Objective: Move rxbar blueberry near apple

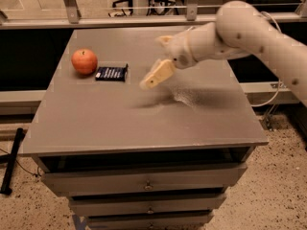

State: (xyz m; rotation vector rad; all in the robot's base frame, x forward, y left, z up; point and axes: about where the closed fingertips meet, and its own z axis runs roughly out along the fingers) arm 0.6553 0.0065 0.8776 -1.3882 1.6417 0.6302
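The apple [84, 61], round and red-orange, sits on the grey table [144, 128] at the back left. The rxbar blueberry [111, 73], a flat dark navy wrapper with white text, lies flat just right of the apple, a small gap between them. My gripper [148, 82] hangs a little above the table's middle, to the right of the bar and apart from it. It holds nothing. My arm [240, 30] reaches in from the upper right.
The table top sits over a stack of drawers [144, 181]. A metal rail [144, 19] runs behind the table's far edge. A black bar [12, 162] leans on the floor at the left. A cable [268, 99] hangs at the right.
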